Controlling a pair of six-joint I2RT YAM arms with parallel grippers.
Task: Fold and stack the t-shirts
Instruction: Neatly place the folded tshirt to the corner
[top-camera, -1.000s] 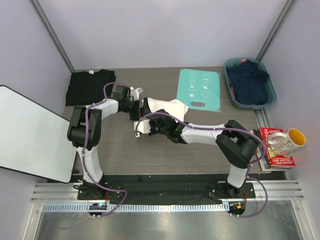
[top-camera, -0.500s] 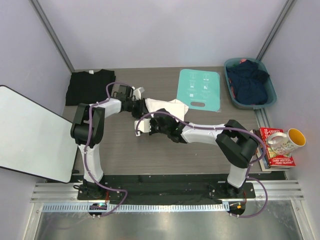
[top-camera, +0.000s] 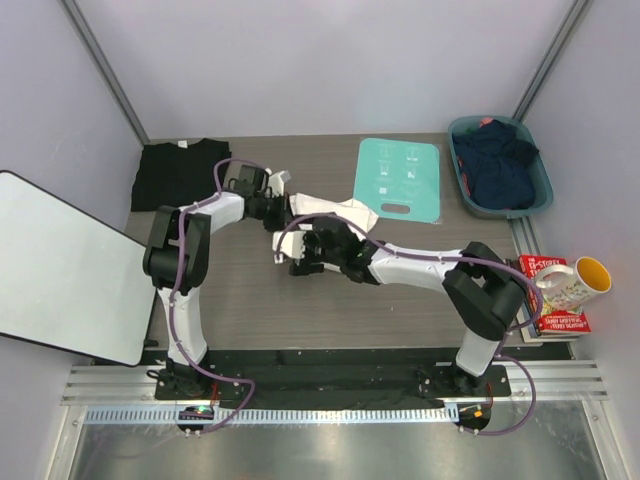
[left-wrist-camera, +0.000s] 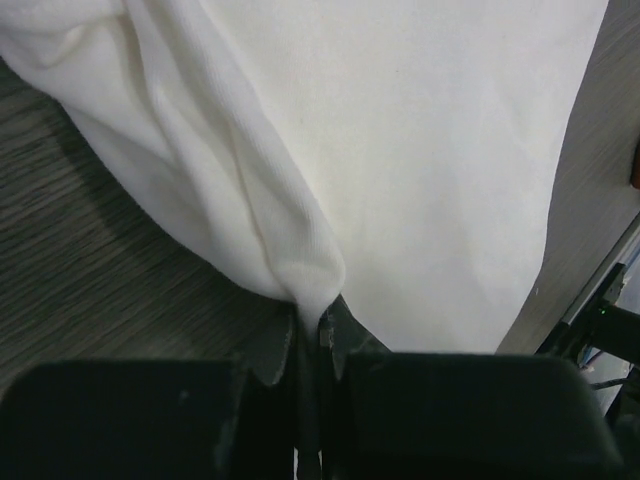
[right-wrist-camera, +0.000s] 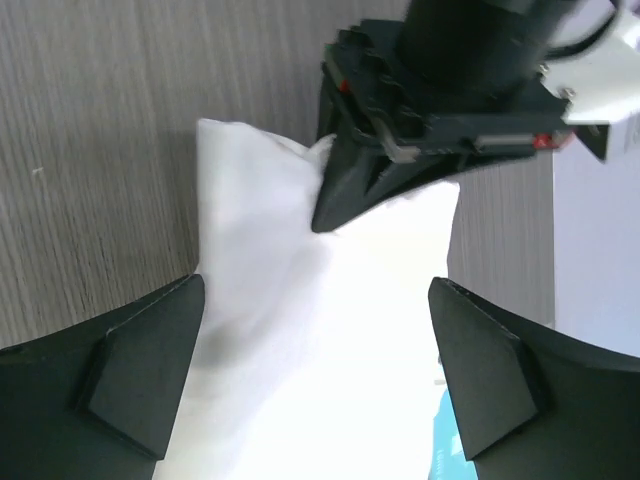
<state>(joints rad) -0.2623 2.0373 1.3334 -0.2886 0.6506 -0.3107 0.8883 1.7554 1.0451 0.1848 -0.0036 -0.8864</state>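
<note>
The white t-shirt (top-camera: 335, 212) lies crumpled at the table's middle, and it fills the left wrist view (left-wrist-camera: 400, 150). My left gripper (top-camera: 287, 208) is at its left edge, shut on a bunched fold of the white fabric (left-wrist-camera: 318, 310). My right gripper (top-camera: 297, 247) hovers just in front of the shirt, open. Its fingers (right-wrist-camera: 150, 360) straddle the white cloth (right-wrist-camera: 320, 380) without pinching it. The left gripper (right-wrist-camera: 400, 130) shows at the top of the right wrist view. The black t-shirt (top-camera: 180, 172) lies folded flat at the back left.
A teal plastic board (top-camera: 400, 180) lies right of the white shirt. A blue basket (top-camera: 540, 190) of dark clothes stands at the back right. Books and a mug (top-camera: 570, 283) sit at the right edge. A white panel (top-camera: 60, 265) hangs off the left side.
My left gripper has shut on the white shirt's left edge. My right gripper has opened and let go of the cloth, shifting slightly right.
</note>
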